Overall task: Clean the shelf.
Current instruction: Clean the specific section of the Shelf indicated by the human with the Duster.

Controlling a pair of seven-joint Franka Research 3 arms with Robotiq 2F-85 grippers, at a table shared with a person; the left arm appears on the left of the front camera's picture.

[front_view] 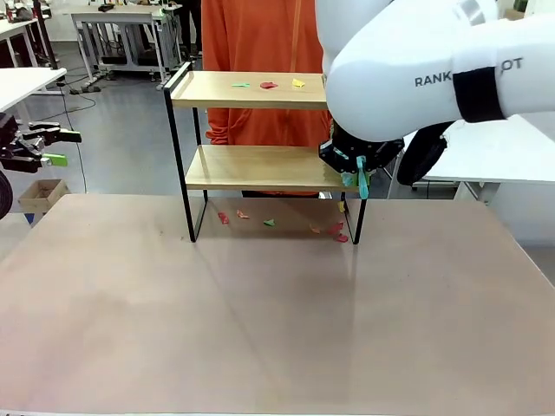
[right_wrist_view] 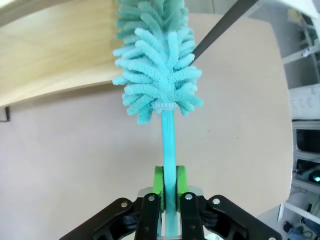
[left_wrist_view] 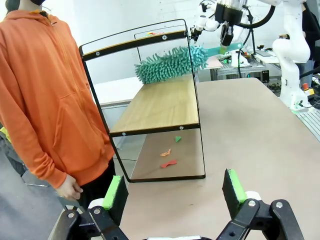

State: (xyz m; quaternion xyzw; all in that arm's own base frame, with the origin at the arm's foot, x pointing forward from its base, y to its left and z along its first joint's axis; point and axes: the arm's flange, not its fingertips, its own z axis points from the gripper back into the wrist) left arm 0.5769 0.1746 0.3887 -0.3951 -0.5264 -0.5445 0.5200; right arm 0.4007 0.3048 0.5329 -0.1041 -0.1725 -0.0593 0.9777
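**Position.** The shelf (front_view: 217,91) stands upright at the far side of the desk (front_view: 277,329), directly in front of a person in an orange hoodie (left_wrist_view: 45,90).

**End effectors.** The right end effector (right_wrist_view: 169,180) is clamped on the thin handle of a teal chenille duster (right_wrist_view: 157,65), with its green pads pressed against both sides of the handle. In the left wrist view the duster head lies over the far end of the lower board, beneath the upper one. Contact with the wood cannot be confirmed. The left end effector (left_wrist_view: 175,192) hangs off to the side with its fingers apart, holding nothing.

**Debris.** Coloured paper scraps (front_view: 269,85) lie on the upper board. More scraps (left_wrist_view: 169,163) lie on the desk beneath the rack.

**Handling assessment.**
- The shelf looks light and stiff, with smooth boards and a slender frame.
- A firm sideways sweep could probably slide or rock it.
- If it needs steadying, a black upright is the likeliest place to hold it.
- The duster head is soft and yielding, so the grip on the handle suits it.
- The scraps are flimsy and should shift at a light touch.
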